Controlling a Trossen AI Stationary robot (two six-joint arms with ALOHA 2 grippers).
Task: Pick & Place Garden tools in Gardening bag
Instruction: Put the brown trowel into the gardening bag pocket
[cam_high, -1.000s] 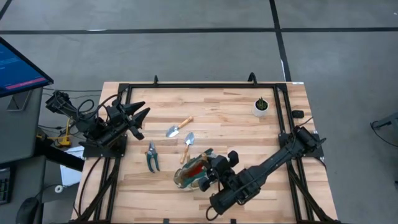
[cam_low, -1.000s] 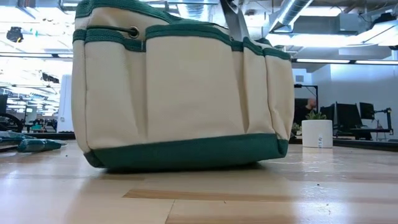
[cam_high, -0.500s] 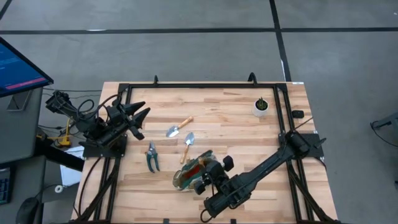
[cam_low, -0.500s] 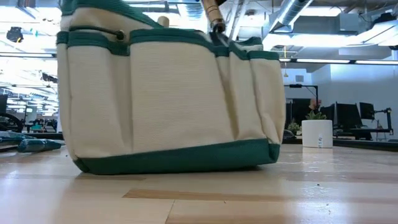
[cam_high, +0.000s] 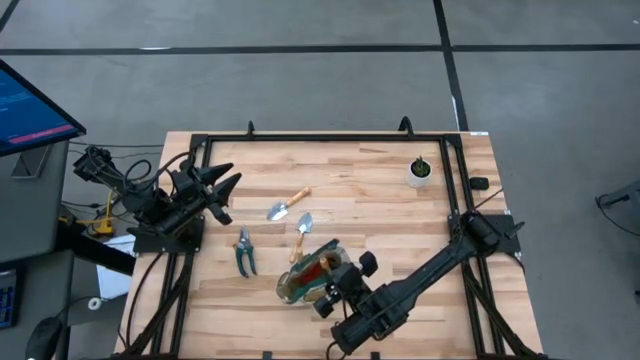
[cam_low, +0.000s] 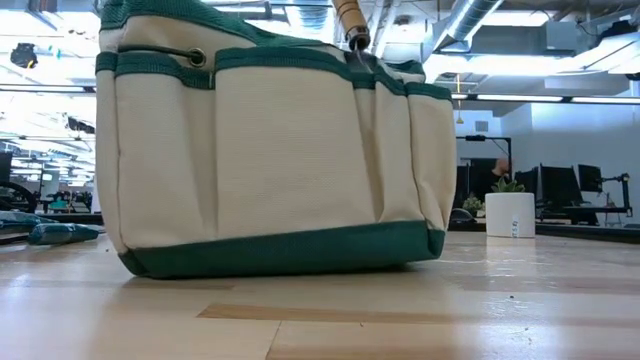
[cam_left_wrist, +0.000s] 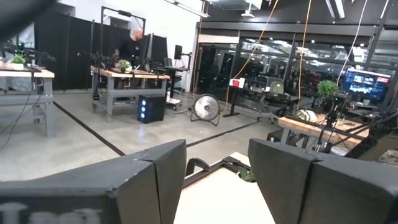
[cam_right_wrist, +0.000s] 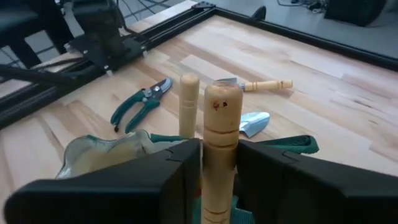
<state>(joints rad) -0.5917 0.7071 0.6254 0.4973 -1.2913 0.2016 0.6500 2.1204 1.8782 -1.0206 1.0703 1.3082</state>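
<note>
**Gardening bag at the front of the tabletop, one tool handle between the right fingers**

Gardening bag (cam_high: 308, 275) stood near the front edge of the wooden tabletop (cam_high: 350, 170), a little left of the middle, its mouth open upward. In the low view it filled most of the picture, tan cloth with green trim. Directly over it was the right end effector (cam_right_wrist: 219, 163), whose two dark fingers (cam_right_wrist: 180, 167) stood narrowly apart on either side of an upright wooden tool handle (cam_right_wrist: 221, 130) and touched it. A second wooden handle (cam_right_wrist: 188, 102) rose just beside the first, out of the bag.

Three garden tools lay loose on the boards beyond the bag: one pair of green-handled pruning shears (cam_high: 244, 251) to its left, one silver trowel (cam_high: 301, 233) close behind it, and another trowel (cam_high: 286, 205) a little farther back.

One small white pot with a plant (cam_high: 421, 171) sat well apart, near the far right corner. The left end effector (cam_high: 222, 190) waited at the left edge of the tabletop, fingers spread with nothing between them. A person stood at a desk in the room beyond.
</note>
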